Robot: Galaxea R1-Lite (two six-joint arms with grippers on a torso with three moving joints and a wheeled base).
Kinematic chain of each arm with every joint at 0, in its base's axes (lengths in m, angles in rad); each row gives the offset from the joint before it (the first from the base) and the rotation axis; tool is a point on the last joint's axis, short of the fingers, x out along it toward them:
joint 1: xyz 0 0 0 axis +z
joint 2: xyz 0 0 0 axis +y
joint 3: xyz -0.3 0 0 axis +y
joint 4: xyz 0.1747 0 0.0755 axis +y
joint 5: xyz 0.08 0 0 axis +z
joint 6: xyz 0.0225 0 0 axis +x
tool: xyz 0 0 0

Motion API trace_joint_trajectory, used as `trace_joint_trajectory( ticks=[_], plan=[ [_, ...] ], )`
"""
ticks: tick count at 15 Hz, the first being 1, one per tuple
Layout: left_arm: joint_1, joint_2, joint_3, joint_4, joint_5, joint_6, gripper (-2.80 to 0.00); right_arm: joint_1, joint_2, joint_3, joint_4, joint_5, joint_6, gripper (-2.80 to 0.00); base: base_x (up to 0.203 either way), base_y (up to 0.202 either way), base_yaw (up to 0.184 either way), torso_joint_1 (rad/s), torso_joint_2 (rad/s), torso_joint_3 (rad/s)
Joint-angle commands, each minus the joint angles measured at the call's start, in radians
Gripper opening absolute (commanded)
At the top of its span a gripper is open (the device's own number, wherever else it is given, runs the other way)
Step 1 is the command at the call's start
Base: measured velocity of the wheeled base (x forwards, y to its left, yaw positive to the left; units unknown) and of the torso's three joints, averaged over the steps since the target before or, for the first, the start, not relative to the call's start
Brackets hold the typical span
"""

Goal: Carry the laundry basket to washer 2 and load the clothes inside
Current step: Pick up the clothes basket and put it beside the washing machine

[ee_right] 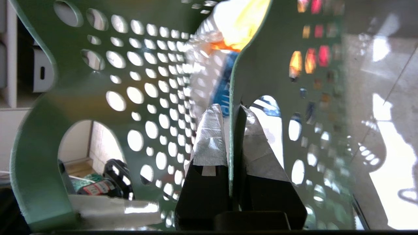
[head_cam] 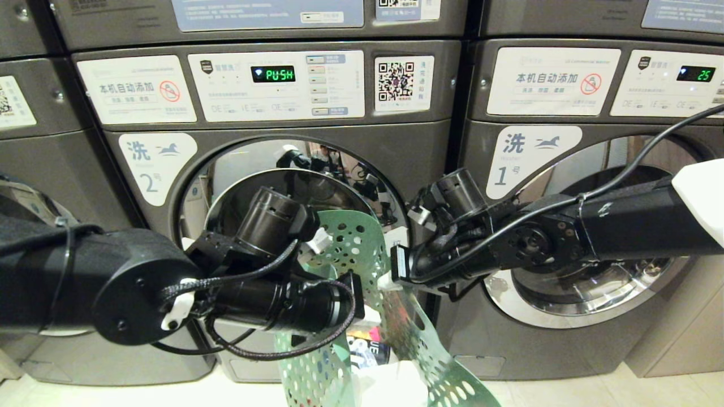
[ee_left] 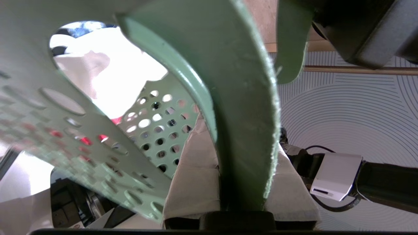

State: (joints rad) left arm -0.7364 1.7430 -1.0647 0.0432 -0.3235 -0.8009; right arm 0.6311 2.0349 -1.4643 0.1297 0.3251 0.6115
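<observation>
Far left in head view: edge of another grey machine [head_cam: 34, 169], mostly cut off. Next over, washer 2 [head_cam: 271, 169], dark grey, label with "2" at upper left of its round chrome-rimmed door, door shut, display reading "PUSH" [head_cam: 273, 74]. Left arm crossing in front of that door from the left. Left gripper [ee_left: 240, 195] clamped on the green rim of the laundry basket [head_cam: 362, 249]; in left wrist view, taped fingers [ee_left: 192, 182] pressed to both sides of the rim strip. Basket held up off the floor between the 2 arms, directly in front of washer 2's door and lower panel, perforated sides tilted. Clothes [head_cam: 367, 345] inside basket: dark piece with white lettering in head view, yellow-orange and red showing through the holes in right wrist view. Right gripper [ee_right: 232, 130] pinched on the opposite basket wall beside a cut-out handle, fingers [ee_right: 210, 137] either side of the thin green edge. Further right, washer 1 [head_cam: 565, 169], display "25" [head_cam: 696, 73], right arm passing across its door. Pale floor [head_cam: 622, 390] below.
</observation>
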Motion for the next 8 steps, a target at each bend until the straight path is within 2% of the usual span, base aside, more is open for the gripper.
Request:
trace_joint_trajectory(
  ticks=[1, 8],
  plan=[
    [0.000, 0.004, -0.003, 0.000, -0.002, -0.004, -2.80, 0.001, 0.001, 0.005, -0.007, 0.002, 0.004, -2.80, 0.000, 0.000, 0.000, 0.000, 0.00, 0.000],
    [-0.005, 0.010, 0.000, 0.001, -0.002, -0.004, -2.80, 0.001, 0.002, 0.009, -0.010, 0.002, 0.004, -2.80, 0.000, 0.000, 0.000, 0.000, 0.00, 0.000]
  ],
)
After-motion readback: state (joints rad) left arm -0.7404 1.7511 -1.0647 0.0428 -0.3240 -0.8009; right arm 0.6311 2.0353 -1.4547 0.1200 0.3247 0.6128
